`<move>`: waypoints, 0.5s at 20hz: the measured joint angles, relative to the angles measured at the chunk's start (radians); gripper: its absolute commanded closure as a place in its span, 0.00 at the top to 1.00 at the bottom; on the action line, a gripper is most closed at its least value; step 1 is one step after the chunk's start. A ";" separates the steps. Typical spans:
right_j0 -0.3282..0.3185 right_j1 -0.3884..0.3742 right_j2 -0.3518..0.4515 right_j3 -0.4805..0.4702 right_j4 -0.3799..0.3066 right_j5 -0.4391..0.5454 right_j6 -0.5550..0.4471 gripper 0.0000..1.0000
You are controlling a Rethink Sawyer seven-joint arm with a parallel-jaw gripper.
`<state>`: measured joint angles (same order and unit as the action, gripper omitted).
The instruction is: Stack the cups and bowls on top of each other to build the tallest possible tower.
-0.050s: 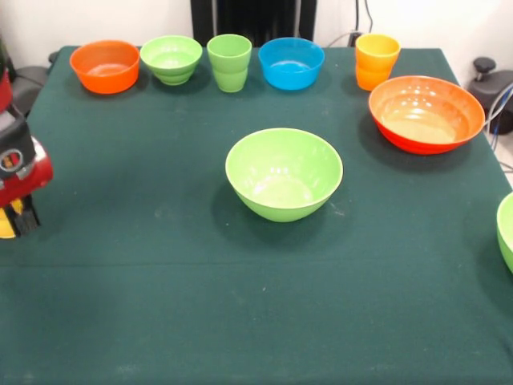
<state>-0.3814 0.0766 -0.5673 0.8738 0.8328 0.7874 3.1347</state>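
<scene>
Bowls and cups sit scattered on the green table (160, 305), none stacked yet, so your tower is not begun. Nearest you, at the right edge, a sliver of a light green bowl (506, 233) is cut off by the frame. At the left edge the gripper (18, 215) hangs low with something yellow (6, 226) at its tips, possibly a cup; you cannot tell whether the claw is closed on it or how far it is open.

In the table's middle stands the big green bowl (284, 173), upright and alone. Beyond it, toward the right edge, is the orange-red bowl (426, 113). Along the far edge runs a row: orange bowl (105, 66), small green bowl (171, 59), green cup (229, 62), blue bowl (291, 62), orange-yellow cup (377, 60).

Watch these risks. Glossy plastic may slip on release. A small bowl set into a large one nests and gains little height. The far row is tightly spaced, so reaching for one piece could knock its neighbour.
</scene>
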 measured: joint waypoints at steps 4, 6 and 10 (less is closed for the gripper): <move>0.006 0.025 0.000 -0.018 0.003 0.000 0.000 0.00; 0.010 0.037 -0.001 -0.027 0.003 0.000 0.000 0.00; 0.019 0.047 -0.006 -0.041 0.003 0.002 0.008 0.00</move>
<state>-0.3624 0.1237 -0.5732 0.8326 0.8359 0.7898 3.1425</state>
